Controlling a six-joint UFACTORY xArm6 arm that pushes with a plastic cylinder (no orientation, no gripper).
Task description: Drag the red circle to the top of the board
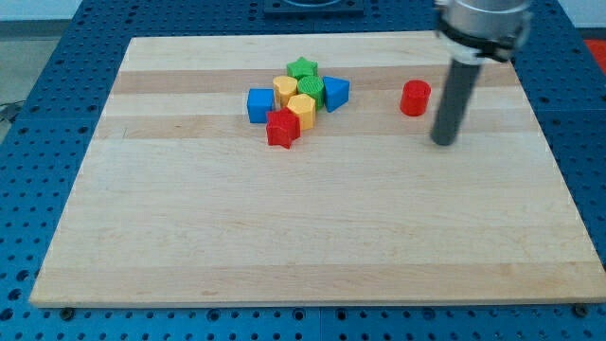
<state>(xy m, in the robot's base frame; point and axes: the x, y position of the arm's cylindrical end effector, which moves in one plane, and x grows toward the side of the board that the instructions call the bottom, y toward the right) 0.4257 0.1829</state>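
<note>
The red circle (414, 98), a short red cylinder, stands alone on the wooden board (303, 218) towards the view's upper right. My tip (443, 142) is at the end of the dark rod, below and to the right of the red circle, a short gap away and not touching it. The rod rises towards the view's top right corner.
A tight cluster sits left of the red circle: a green star (302, 68), a yellow heart (284, 90), a green block (310, 89), a blue triangle (335, 92), a blue cube (260, 105), a yellow hexagon (301, 111) and a red star (282, 128).
</note>
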